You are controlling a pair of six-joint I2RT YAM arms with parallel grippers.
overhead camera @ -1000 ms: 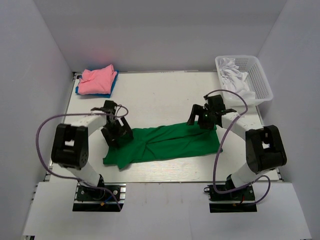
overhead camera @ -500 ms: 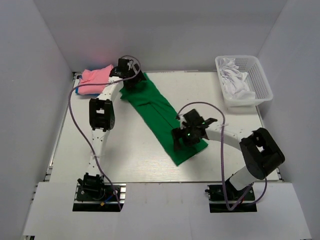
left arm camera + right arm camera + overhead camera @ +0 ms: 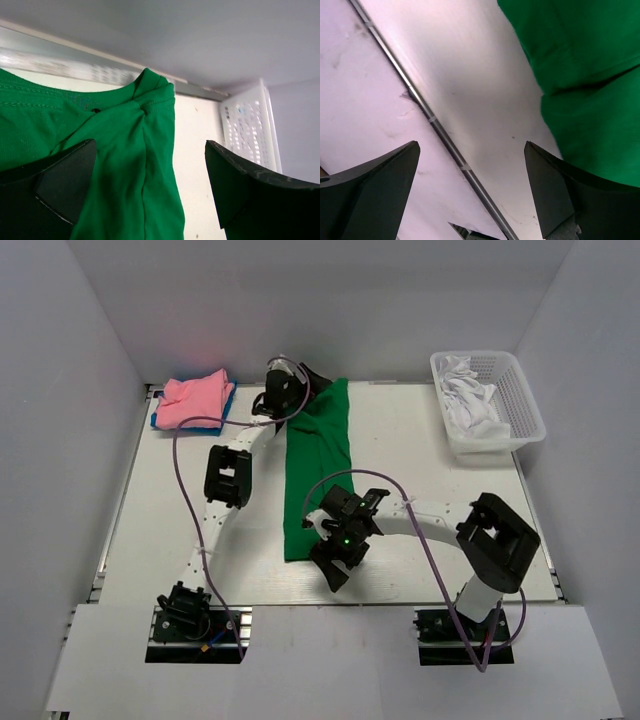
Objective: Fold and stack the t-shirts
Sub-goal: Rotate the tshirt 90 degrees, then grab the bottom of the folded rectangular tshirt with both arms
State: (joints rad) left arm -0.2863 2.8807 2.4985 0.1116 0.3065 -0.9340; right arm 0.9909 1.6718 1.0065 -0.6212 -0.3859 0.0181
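Observation:
The bright green t-shirt lies as a long narrow strip running from the table's back edge toward the front. My left gripper reaches over its far end, jaws open; in the left wrist view the green cloth lies under and between the spread fingers. My right gripper hovers open at the strip's near end, with the green hem beside its right finger and bare table between the jaws. A folded pink t-shirt rests on a blue one at the back left. White t-shirts fill the basket.
The white mesh basket stands at the back right and shows in the left wrist view. Walls close in the table on three sides. The table's front rail runs under my right gripper.
The green shirt has swung from lying left to right into a strip running back to front. My left gripper went to the back edge; my right gripper came toward the front left.

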